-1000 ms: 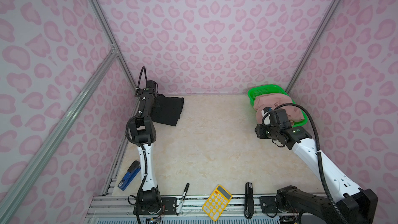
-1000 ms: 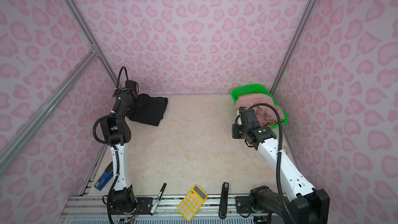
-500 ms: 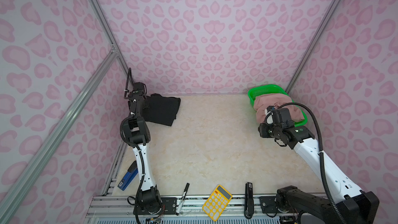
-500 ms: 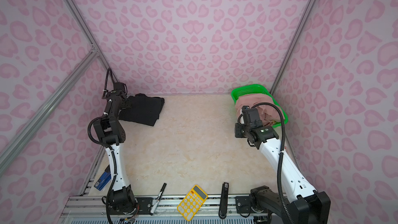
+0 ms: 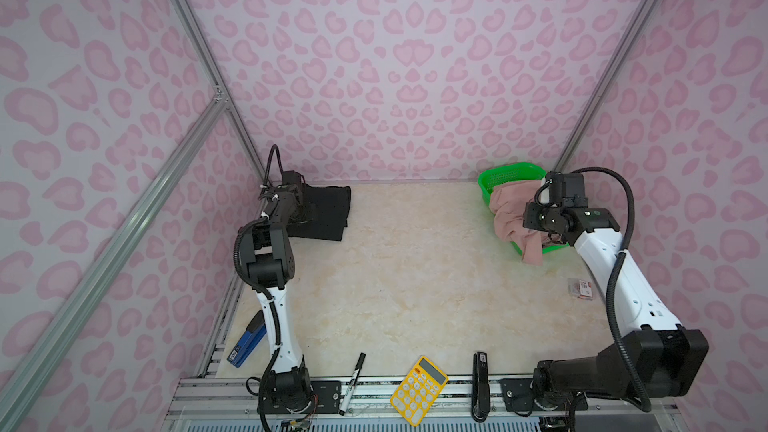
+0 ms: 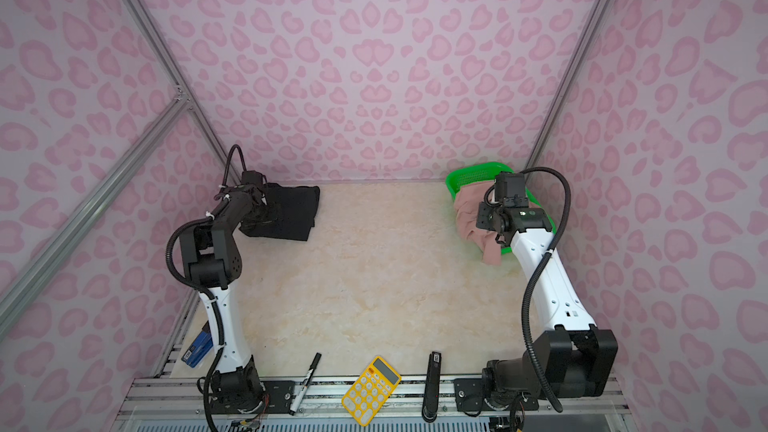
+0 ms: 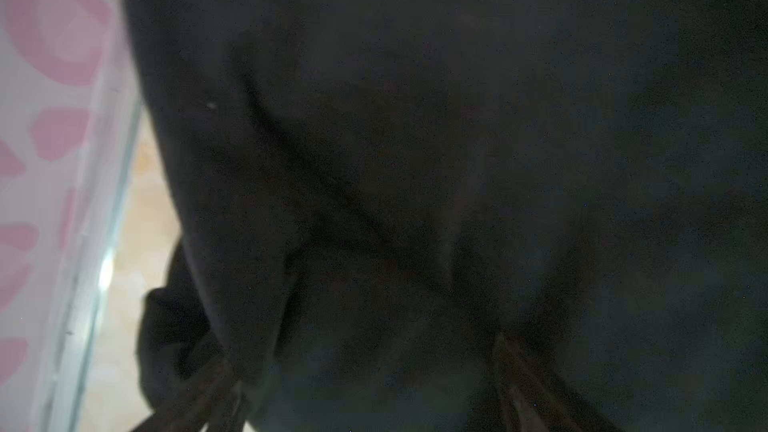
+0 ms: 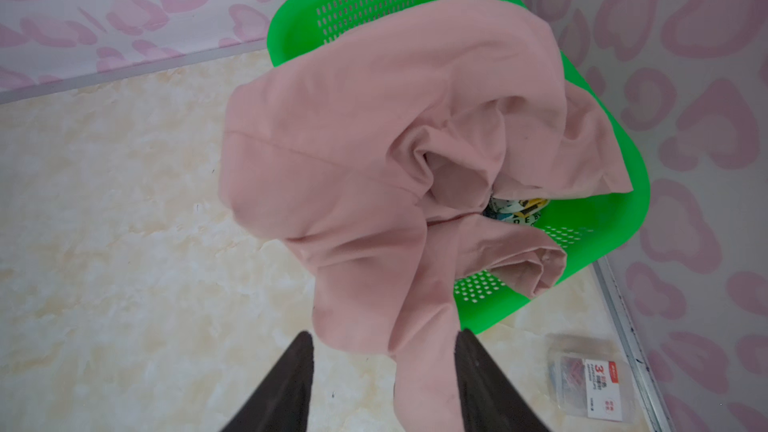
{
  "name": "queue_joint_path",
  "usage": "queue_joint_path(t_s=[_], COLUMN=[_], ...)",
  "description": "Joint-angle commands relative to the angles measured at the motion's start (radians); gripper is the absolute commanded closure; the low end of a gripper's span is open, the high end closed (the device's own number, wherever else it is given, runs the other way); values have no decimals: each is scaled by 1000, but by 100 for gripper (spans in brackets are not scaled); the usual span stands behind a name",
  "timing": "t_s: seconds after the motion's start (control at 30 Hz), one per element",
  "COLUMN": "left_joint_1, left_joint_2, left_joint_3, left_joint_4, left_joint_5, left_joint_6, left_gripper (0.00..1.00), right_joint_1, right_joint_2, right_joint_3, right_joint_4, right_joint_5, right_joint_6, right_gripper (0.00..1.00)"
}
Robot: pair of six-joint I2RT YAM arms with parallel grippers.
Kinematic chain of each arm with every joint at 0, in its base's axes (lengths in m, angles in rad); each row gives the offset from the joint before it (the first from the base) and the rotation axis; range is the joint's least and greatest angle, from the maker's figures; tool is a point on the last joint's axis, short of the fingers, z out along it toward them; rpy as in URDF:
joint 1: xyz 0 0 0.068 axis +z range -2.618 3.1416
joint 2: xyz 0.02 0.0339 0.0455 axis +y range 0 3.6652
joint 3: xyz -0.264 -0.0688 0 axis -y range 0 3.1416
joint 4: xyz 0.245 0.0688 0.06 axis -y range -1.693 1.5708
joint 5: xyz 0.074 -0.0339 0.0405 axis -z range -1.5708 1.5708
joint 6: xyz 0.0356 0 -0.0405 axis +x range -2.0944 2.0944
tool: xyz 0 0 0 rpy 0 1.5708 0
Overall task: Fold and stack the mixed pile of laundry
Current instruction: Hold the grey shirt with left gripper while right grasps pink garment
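A large black garment [image 5: 328, 214] [image 6: 295, 214] lies folded at the back left corner of the table. My left gripper [image 5: 300, 206] [image 6: 261, 214] is down on its left part, open, and the black cloth [image 7: 415, 160] fills the left wrist view between and beyond the spread fingers [image 7: 519, 376]. Dusty-pink shorts [image 5: 511, 218] [image 6: 469, 218] [image 8: 353, 160] spill out of the green basket [image 5: 505, 174] [image 8: 357, 6] at the back right. My right gripper [image 8: 382, 336] [image 5: 552, 238] is open, with one hanging pink leg between its fingers, against one of them. A printed piece [image 8: 515, 207] peeks out under the shorts.
Along the front edge lie a marker [image 5: 352, 382], a yellow calculator [image 5: 419, 390] and a black stapler [image 5: 481, 384]. A blue stapler [image 5: 247, 338] sits by the left rail. A small packet [image 5: 579, 288] [image 8: 590, 376] lies near the right wall, just in front of the basket.
The left gripper swung toward the left wall and back over the black garment, and its jaws went from shut to wide open. The right gripper moved toward the basket and its jaws widened.
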Motion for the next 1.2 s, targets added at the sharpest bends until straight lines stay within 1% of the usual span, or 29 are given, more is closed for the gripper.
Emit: queue_joint_path(t_s=[0.0,0.07,0.13,0.17,0.2,0.23,0.33,0.4,0.43,0.5,0.6,0.67,0.73,0.8,0.87,0.9,1.0,1.07,1.17], left_joint_1=[-43,-85,-123,-137,-139,-141,-133,-121,-113,-103,-95,-84,-62,-38,-14,-3,32,52,65], left_joint_2=[-520,-624,-711,-746,-772,-796,-803,-780,-765,-742,-678,-605,-511,-412,-321,-281,-204,-177,-144], left_joint_3=[-169,-312,-417,-455,-470,-519,-527,-503,-494,-499,-502,-484,-416,-349,-283,-253,-206,-208,-209], left_joint_4=[99,159,192,196,195,194,132,76,59,74,142,194,204,191,158,135,78,76,100], left_joint_5=[80,107,100,91,86,71,-33,-76,-67,-9,72,128,169,192,173,154,101,104,130], left_joint_6=[-28,-51,-54,-59,-62,-69,-56,-48,-46,-42,-45,-65,-88,-110,-132,-141,-174,-187,-175], left_gripper=[11,11,10,10,11,10,10,10,11,14,19,26,36,41,43,46,49,50,50], right_joint_1=[-29,-37,-39,-39,-39,-36,-34,-32,-30,-21,-18,-18,-18,-18,-18,-18,-18,-19,-18], right_joint_2=[69,119,165,188,206,228,270,275,272,262,241,226,216,206,197,190,177,172,163], right_joint_3=[43,75,93,129,141,155,192,194,190,177,151,133,121,111,110,110,74,75,77], right_joint_4=[18,28,41,48,54,57,40,36,36,35,36,40,38,39,41,40,40,38,40], right_joint_5=[-64,-111,-172,-200,-214,-220,-214,-219,-220,-206,-192,-189,-189,-189,-192,-191,-181,-175,-177], right_joint_6=[-17,-25,-50,-55,-55,-54,-42,-33,-32,-38,-40,-42,-45,-45,-46,-48,-56,-58,-59], right_gripper=[42,38,35,34,34,34,34,34,34,34,34,34,34,35,35,35,35,35,35])
